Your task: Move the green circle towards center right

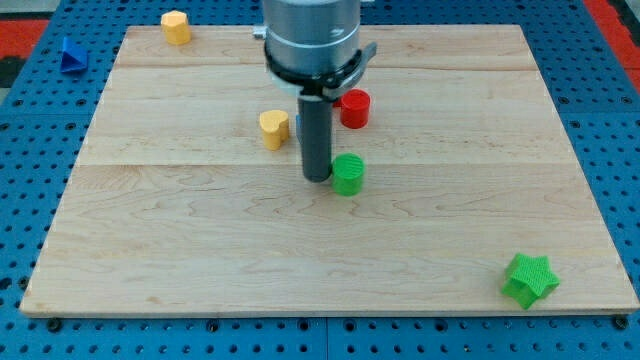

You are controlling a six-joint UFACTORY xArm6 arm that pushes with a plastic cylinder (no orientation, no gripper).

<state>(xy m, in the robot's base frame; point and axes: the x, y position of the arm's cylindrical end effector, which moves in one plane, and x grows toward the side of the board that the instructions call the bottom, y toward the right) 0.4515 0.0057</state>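
Camera view shows the green circle (348, 174) near the frame's centre on the wooden board (200, 250), with my tip (317, 178) just beside it on its left, seemingly touching. No claw exists on this rod, so there is nothing wide, narrow or holding. Close by, above, sit a red cylinder (354, 108) and a yellow heart (274, 129). Another yellow block (176, 27) lies at the upper left edge, a blue block (70, 55) off the board beyond it. A green star (529, 279) occupies the lower right corner, well apart.
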